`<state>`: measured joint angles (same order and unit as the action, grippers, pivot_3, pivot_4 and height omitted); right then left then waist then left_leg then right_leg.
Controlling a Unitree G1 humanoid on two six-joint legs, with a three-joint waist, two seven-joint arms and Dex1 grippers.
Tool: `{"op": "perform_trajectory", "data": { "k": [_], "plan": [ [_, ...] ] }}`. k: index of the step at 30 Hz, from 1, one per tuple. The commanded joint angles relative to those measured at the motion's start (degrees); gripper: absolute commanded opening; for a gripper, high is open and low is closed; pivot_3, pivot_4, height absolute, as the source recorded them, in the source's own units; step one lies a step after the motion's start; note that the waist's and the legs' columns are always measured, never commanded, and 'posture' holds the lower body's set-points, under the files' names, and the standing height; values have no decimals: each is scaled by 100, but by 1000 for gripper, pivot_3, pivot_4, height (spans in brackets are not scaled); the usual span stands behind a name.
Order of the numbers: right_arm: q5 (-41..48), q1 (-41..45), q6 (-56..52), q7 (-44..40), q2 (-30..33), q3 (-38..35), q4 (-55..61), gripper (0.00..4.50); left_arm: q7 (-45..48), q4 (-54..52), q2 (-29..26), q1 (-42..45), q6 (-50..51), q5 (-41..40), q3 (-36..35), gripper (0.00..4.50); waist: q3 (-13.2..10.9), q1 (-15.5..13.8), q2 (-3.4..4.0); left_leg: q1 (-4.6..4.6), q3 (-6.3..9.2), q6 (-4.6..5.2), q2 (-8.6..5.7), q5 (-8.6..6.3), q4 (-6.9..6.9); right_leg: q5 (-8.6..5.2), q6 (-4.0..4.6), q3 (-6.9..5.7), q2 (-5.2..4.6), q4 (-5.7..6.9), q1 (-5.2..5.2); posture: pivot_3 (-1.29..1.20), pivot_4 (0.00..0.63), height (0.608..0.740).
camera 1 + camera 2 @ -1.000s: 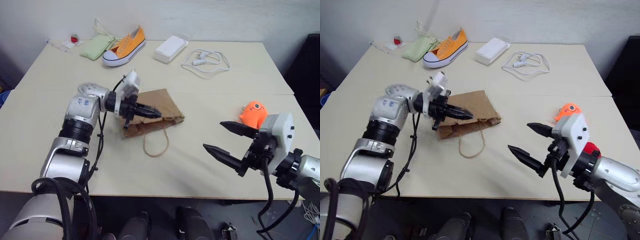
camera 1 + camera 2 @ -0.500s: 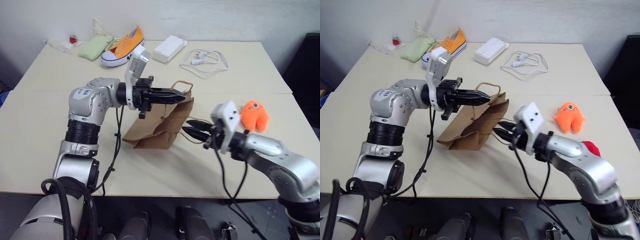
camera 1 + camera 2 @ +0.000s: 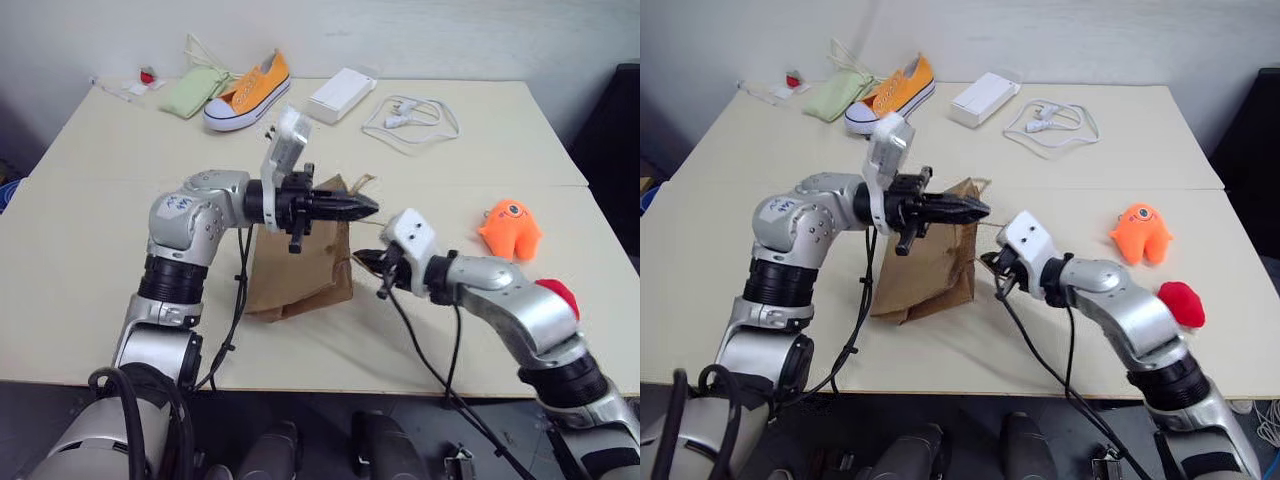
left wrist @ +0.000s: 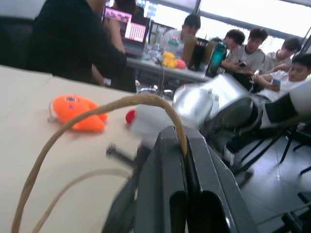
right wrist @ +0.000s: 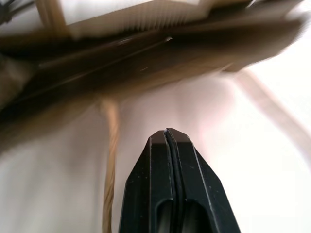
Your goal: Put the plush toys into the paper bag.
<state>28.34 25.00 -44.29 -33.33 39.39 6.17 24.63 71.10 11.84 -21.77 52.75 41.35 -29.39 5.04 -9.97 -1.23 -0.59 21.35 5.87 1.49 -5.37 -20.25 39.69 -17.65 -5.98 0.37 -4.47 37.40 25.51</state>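
Observation:
The brown paper bag [image 3: 300,262] stands tilted on the table, hanging by its cord handle [image 4: 92,112]. My left gripper [image 3: 368,205] is shut on that handle at the bag's top. Just right of the bag's upper edge, my right gripper [image 3: 990,264] is shut with nothing seen between its fingers [image 5: 167,160]; the bag's second handle cord [image 5: 110,145] passes beside them. The orange one-eyed plush toy [image 3: 510,228] lies on the table to the right. The red plush toy [image 3: 1181,303] lies nearer the front edge, behind my right forearm.
At the back of the table [image 3: 90,240] lie a pale green pouch [image 3: 195,95], an orange sneaker [image 3: 250,92], a white box [image 3: 342,95] and a coiled white cable [image 3: 410,122]. Seated people [image 4: 243,48] show beyond the table in the left wrist view.
My left gripper has pulled the bag up from flat to nearly upright by its handle. My right gripper swung in from the front right to the bag's edge and shut.

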Motion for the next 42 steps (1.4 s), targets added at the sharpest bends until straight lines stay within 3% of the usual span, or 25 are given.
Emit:
{"op": "perform_trajectory", "data": {
  "k": [1, 7, 12, 18, 23, 29, 32, 37, 42],
  "plan": [
    [622, -342, -184, -82, 15, -844, 705, 25, 125, -172, -109, -41, -270, 90, 114, 0, -1, -7, -1, 1, 0, 0, 0, 0, 0, 0, 0, 0, 0, 0, 0, 0, 150, 740],
    [1024, -511, -334, 318, -367, -1289, 1002, 25, 215, -335, -133, -159, -410, 87, 269, 0, 0, 8, 0, -3, -4, 0, 0, 0, 4, 0, 0, 6, 0, 1, -1, 0, 150, 740],
    [602, -304, -155, 354, -590, -635, 778, 25, 223, -322, -107, 29, -189, -135, 110, 0, 0, 14, 0, -4, -4, 0, 0, 0, 6, 0, 0, 6, 0, 2, -1, 0, 150, 740],
    [-204, 244, 433, 271, -1430, 454, -504, 25, 557, -598, -304, 126, 38, -483, 44, 0, 1, 127, 1, -4, -2, -1, 1, 0, 4, -1, 2, 3, 1, 14, 1, 0, 150, 740],
    [-450, 337, 638, 81, -1678, 657, -1035, 25, 284, -581, -254, 240, 211, -646, -185, 0, 1, 138, 2, -4, -2, -1, -2, 0, 6, -1, 2, 3, -1, 12, 0, 0, 150, 740],
    [-777, 324, 924, -343, -1550, 937, -1091, 25, -14, -521, -259, 218, 61, -630, -430, 0, 1, 148, 2, -5, -2, -1, 0, 0, 6, -1, 2, 2, 1, 12, 1, 0, 150, 740],
    [-890, 352, 1042, -349, -1547, 876, -1035, 25, -78, -463, -281, 219, -4, -569, -456, 0, 1, 147, 2, -5, -1, -2, 0, 0, 6, -1, 2, 2, 1, 12, 1, 0, 150, 740],
    [-575, 301, 988, -56, -1655, 122, -697, 25, -9, -666, -448, -36, -47, -486, -307, 0, 1, 141, 2, -4, -2, -2, -1, 0, 6, -1, 2, 2, 0, 12, 0, 0, 150, 740],
    [-414, -156, 800, -213, -1280, -234, -158, 25, 32, -907, -547, -283, -81, -502, -210, 0, 1, 124, 3, -4, 1, -2, 0, 0, 4, -1, 2, 1, 0, 11, 0, 0, 150, 740]
  ]
}}
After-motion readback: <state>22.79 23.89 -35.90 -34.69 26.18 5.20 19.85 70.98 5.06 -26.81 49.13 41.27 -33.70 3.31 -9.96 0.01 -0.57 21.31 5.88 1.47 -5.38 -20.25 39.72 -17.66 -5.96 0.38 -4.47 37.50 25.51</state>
